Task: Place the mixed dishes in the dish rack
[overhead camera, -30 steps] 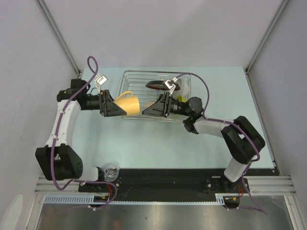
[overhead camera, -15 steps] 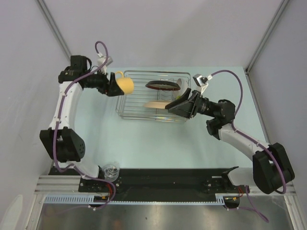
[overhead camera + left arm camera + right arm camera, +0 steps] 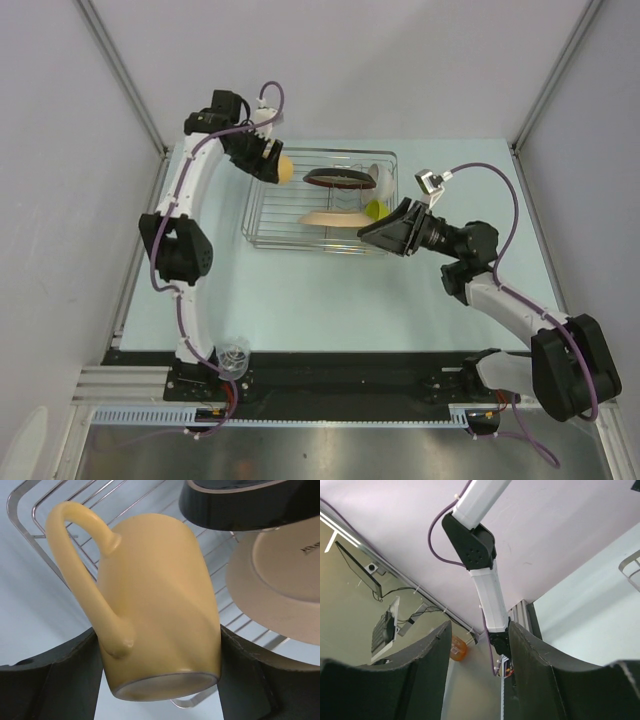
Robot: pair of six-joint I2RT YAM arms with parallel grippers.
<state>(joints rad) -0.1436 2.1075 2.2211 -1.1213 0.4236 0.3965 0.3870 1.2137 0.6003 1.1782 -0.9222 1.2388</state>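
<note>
Table [image 3: 330, 300] — pale teal, enclosed by grey panels [image 3: 380, 60] on three sides, metal posts [image 3: 122, 75] at the rear corners. Black strip [image 3: 360, 368] along the near edge, toothed rail [image 3: 330, 424] below it. Beyond the enclosure — a monitor [image 3: 360, 570] and an orange object [image 3: 458, 649].

Yellow mug [image 3: 160, 605] tilted over far-left corner of dish rack [image 3: 262, 200]; dark plate [image 3: 335, 178], beige plate [image 3: 335, 217] inside.
</note>
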